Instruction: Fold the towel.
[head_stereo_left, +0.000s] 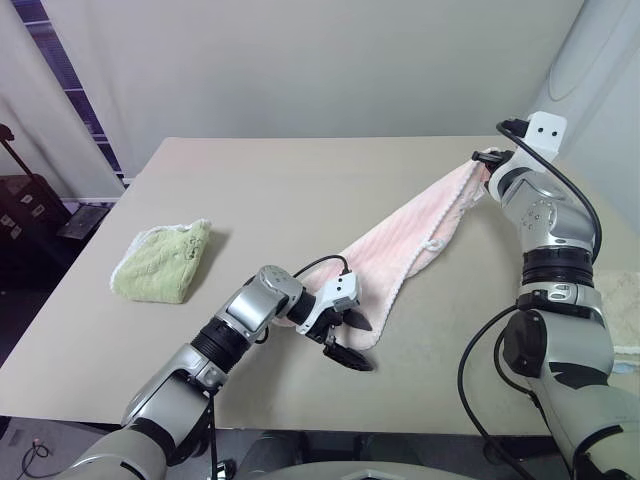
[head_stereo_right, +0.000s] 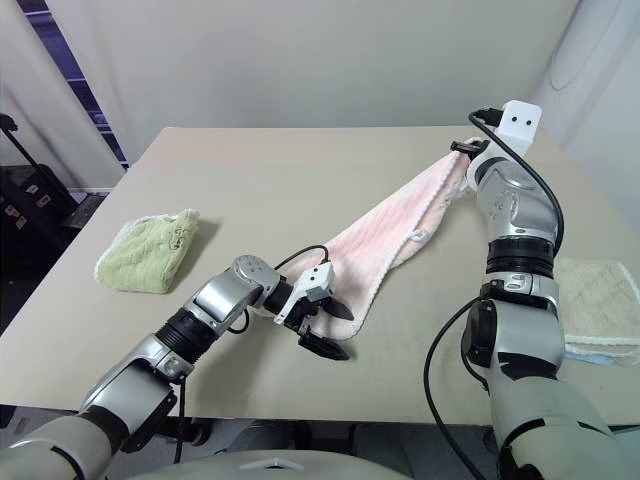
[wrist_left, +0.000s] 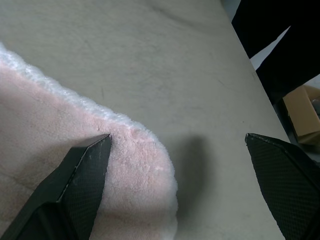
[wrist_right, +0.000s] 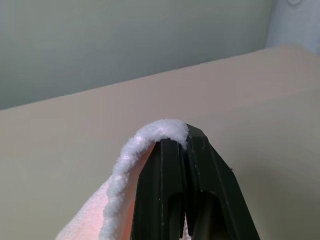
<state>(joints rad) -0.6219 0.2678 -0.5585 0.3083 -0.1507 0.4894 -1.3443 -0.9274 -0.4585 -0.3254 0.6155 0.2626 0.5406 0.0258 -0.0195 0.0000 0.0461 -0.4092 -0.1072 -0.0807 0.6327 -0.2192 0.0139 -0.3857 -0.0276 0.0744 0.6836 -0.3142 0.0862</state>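
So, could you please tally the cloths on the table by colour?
Pink: 1, the towel
Green: 1, the green towel
Beige: 1, the beige towel
Light blue: 1, the blue cloth under the beige towel
Total: 4

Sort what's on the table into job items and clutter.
Job: pink towel, one corner pinched in the shut right tool; open left tool at its lower corner.

Lying about: green towel; beige towel with light blue cloth beneath.

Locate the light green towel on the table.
In the left eye view, the light green towel lies folded near the table's left edge, apart from the pink towel.
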